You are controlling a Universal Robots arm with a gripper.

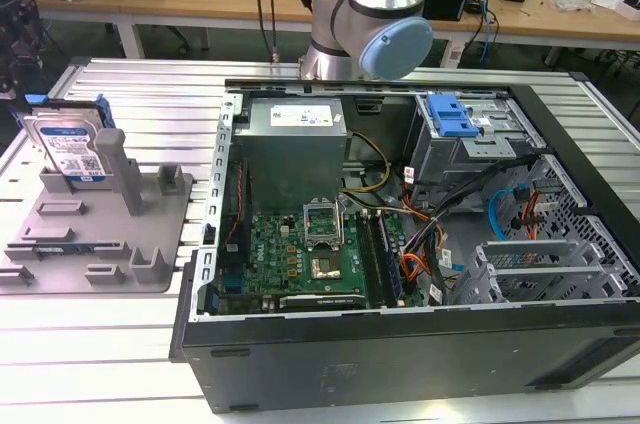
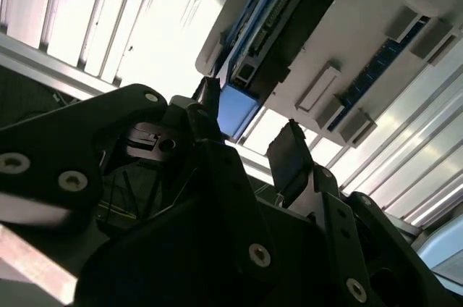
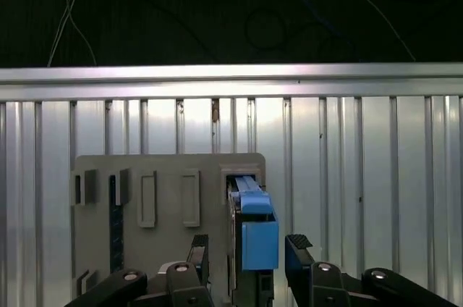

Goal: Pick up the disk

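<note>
Silver, blue-railed disk [image 1: 70,144] stands on edge in the grey fixture plate [image 1: 150,234] at the exterior view's left, on the ribbed bench [image 1: 100,344] beside the open computer case [image 1: 400,364]. Step in hand, as judged: alignment ahead of the grasp. In the first wrist view the hand [image 3: 248,247] is spread, with one finger on either side of the disk's blue end and no contact evident. A grasp would call for square closure on the rails, then a straight lift clear of the posts. The exterior view supplies the label face; the wrist views supply finger clearance.
</note>
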